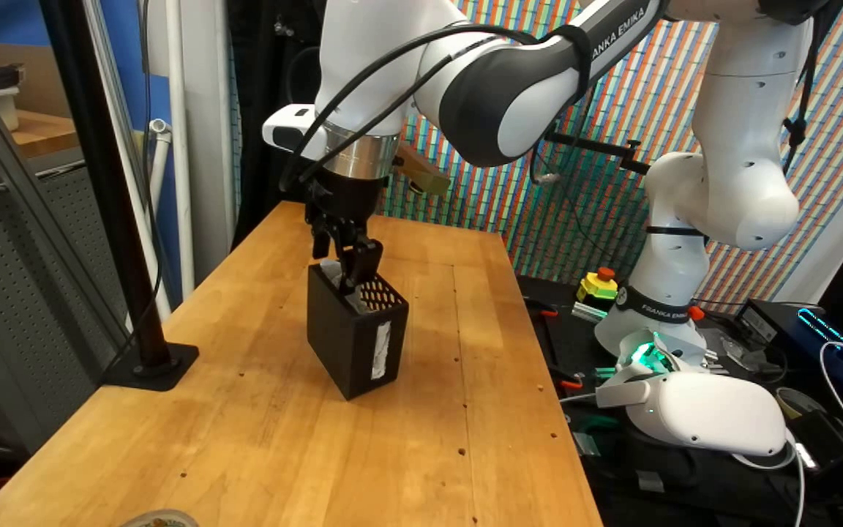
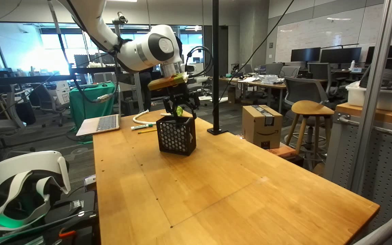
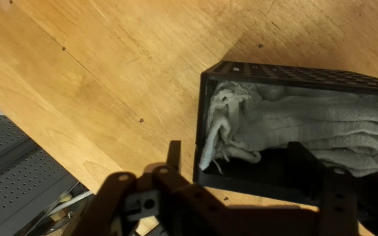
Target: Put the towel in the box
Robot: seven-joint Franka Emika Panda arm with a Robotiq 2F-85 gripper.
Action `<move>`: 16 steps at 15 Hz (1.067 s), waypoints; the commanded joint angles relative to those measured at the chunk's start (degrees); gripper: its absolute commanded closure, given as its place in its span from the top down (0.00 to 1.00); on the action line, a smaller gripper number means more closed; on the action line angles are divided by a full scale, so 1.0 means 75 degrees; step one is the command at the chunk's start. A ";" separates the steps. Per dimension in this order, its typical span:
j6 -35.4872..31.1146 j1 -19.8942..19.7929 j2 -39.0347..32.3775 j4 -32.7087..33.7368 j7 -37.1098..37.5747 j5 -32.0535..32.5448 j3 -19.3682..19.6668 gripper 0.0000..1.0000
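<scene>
A wooden bench [image 2: 216, 190] carries the black box [image 2: 174, 136]; in an exterior view, a laptop [image 2: 107, 123] lies at 9 o'clock of it, a post [image 2: 215, 85] stands at 3 and a whiteboard [image 2: 322, 34] hangs beyond at 2. In the wrist view the hand [image 3: 235, 146], its 2 fingers parted, partly hides the grey towel [image 3: 281, 121] inside the box, which is cut off toward 3 o'clock.

In an exterior view, the arm [image 1: 538, 110] was seen arched high across the scene, its base [image 1: 634, 329] set at the right and its wrist [image 1: 363, 159] carried to the left of it. In an exterior view, the forearm [image 2: 92, 15] was slanted down from the upper left. The gripper [image 3: 236, 147] was pointed downward. In the wrist view, its 2 fingers [image 3: 175, 154] were held well apart, 1 at the left and 1 at the right.
</scene>
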State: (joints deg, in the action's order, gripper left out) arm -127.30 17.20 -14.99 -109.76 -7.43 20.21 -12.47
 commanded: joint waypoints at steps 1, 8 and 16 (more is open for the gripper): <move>0.0031 0.0039 -0.0051 0.0180 0.0147 0.0165 0.0024 0.51; 0.0043 0.0062 -0.0060 0.0190 0.0166 0.0194 0.0015 0.15; 0.0021 0.0102 -0.0022 0.0155 0.0181 0.0229 0.0005 0.20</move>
State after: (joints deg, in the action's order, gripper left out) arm -127.30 17.46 -14.99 -109.62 -7.25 20.26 -12.50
